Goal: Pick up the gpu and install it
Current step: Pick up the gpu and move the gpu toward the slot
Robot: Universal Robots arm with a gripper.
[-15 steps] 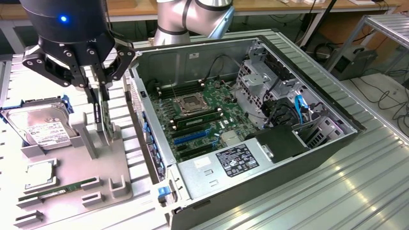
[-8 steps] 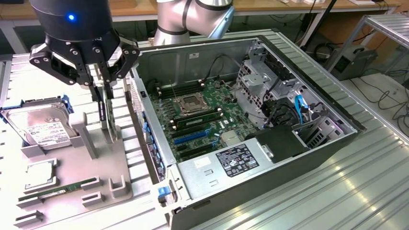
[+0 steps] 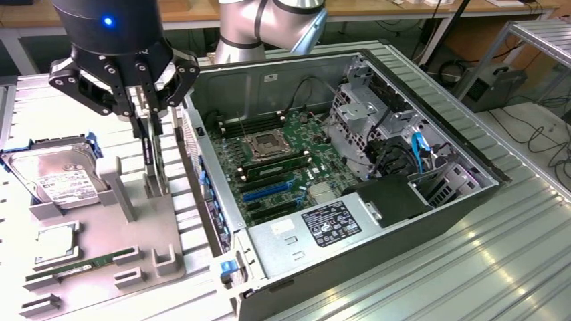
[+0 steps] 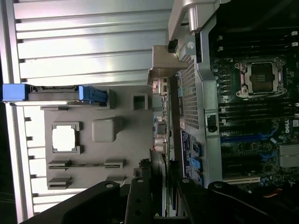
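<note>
Your graphics card (image 3: 152, 157) stands on edge in the grey holder (image 3: 134, 200), to the exterior view's left of the open computer case (image 3: 464, 200). The gripper (image 3: 148, 110) straddles its top edge, and the fingers are clamping it. With a loose or off-centre hold, the card could tilt and snag the holder.

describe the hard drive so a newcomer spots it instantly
On the exterior view's left, beside the open computer case, lies a gray parts tray. The hard drive sits at its far end: a boxy silver block with a white label, unlike the flat square CPU and thin green memory stick nearer the camera.
</note>
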